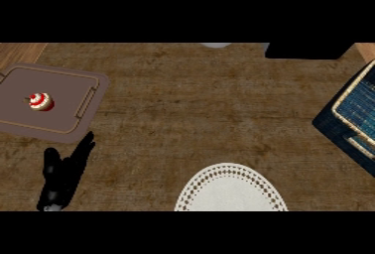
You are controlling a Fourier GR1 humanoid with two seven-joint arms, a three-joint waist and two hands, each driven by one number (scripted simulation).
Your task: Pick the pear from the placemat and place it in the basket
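No pear shows anywhere in the head view, so where it lies cannot be told from here. The placemat (230, 191), a white oval with a lacy dotted border, sits at the lower middle of the worktop (198, 99), its near end cut off by the view's lower edge, and its visible surface is bare. The basket (356, 106) is at the right edge, only partly in view: a woven tan rim around a dark blue gridded inside, resting on a dark blue base, and well apart from the placemat. The worktop itself is a brown, worn, wood-grained surface. At the far left lies a square brown tray (70, 84) with a lighter raised rim, tilted a little to the view, and on it stands a small cupcake (40, 101) with red and white topping, toward the tray's left half. Just below the tray's near corner the left hand (62, 176) shows in black, released, its fingers straight and pointing up toward the tray, grasping nothing. The right hand does not show. A dark block (307, 49) sits at the top right edge.
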